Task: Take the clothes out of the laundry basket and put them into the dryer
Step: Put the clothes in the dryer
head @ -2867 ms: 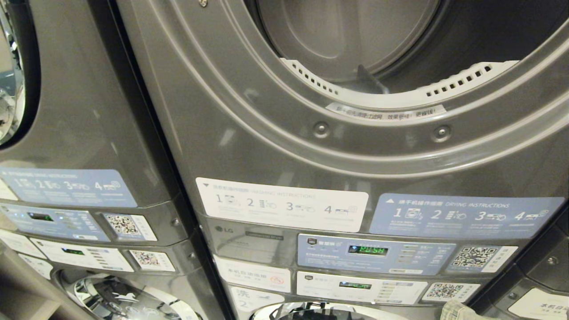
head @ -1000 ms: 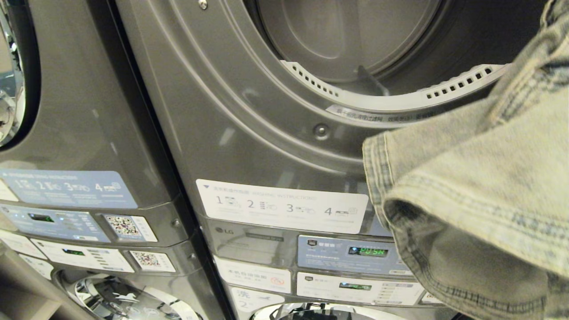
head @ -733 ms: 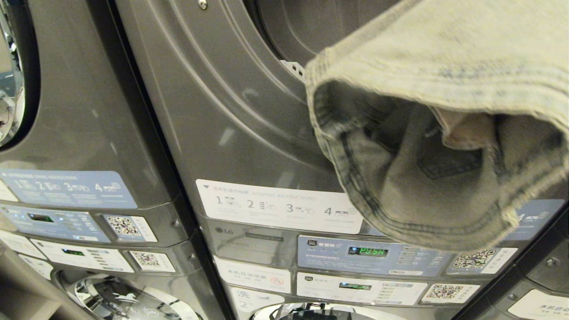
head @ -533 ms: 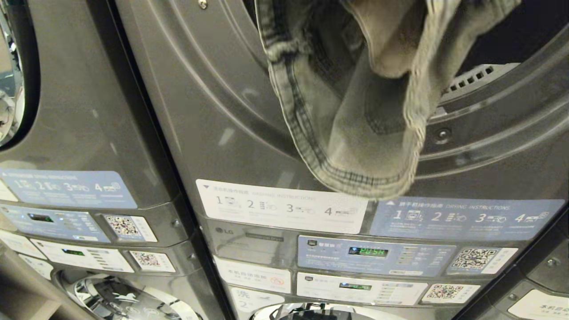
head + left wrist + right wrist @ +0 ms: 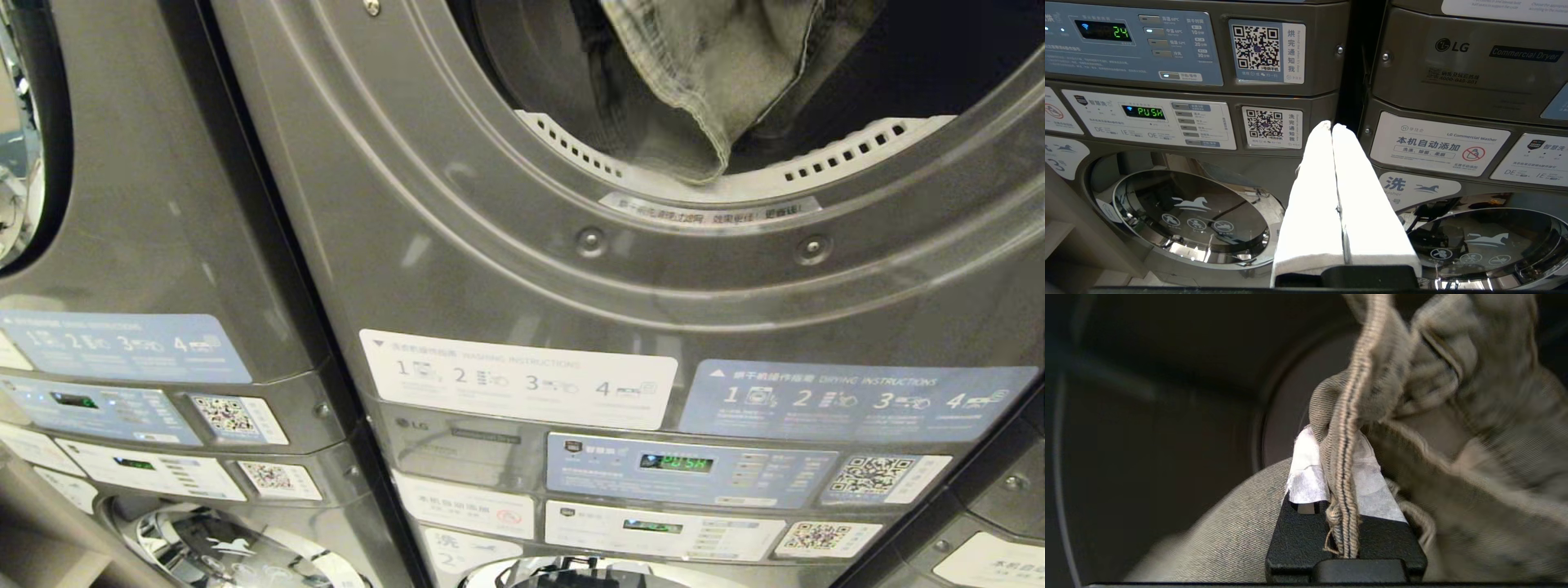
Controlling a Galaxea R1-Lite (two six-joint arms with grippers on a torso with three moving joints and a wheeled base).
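so the right gripper (image 5: 1336, 465) is clamped on a seam of the jeans (image 5: 706, 69), which hang inside the dryer (image 5: 522, 269) over its bottom rim, left gripper (image 5: 1333, 130) pinched empty, guessing it just needs to let go next

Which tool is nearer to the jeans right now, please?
Right. The right tool is clamped on the jeans inside the dryer drum; the left tool is shut, down by the lower control panels, away from them.

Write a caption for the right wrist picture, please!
Right gripper pinching the jeans by a seam inside the dark dryer drum.
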